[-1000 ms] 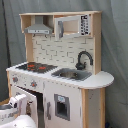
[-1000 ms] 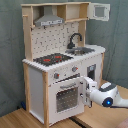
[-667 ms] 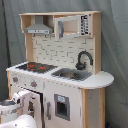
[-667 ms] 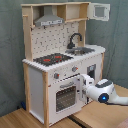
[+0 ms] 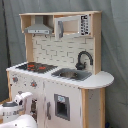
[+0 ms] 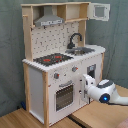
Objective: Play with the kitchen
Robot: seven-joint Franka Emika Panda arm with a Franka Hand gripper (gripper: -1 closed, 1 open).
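The kitchen (image 6: 64, 65) stands on a wooden floor (image 6: 30, 120) before a grey curtain (image 6: 10, 50). It has a black-red hob (image 6: 52, 59), a sink (image 6: 81, 51) with a black faucet (image 6: 75, 38) and a grey hood (image 6: 49, 21). The oven door (image 6: 63, 95) is closed. The arm (image 6: 106, 92) reaches to the kitchen front, beside the oven door. The gripper (image 6: 82, 82) is at the panel; I cannot tell how wide it is.

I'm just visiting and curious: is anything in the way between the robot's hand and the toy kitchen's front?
Nothing visible stands in the way. In the second exterior view, the hand is right up against the front of the toy kitchen, beside the oven door and just below the knobs. Whether it actually touches the front cannot be told.
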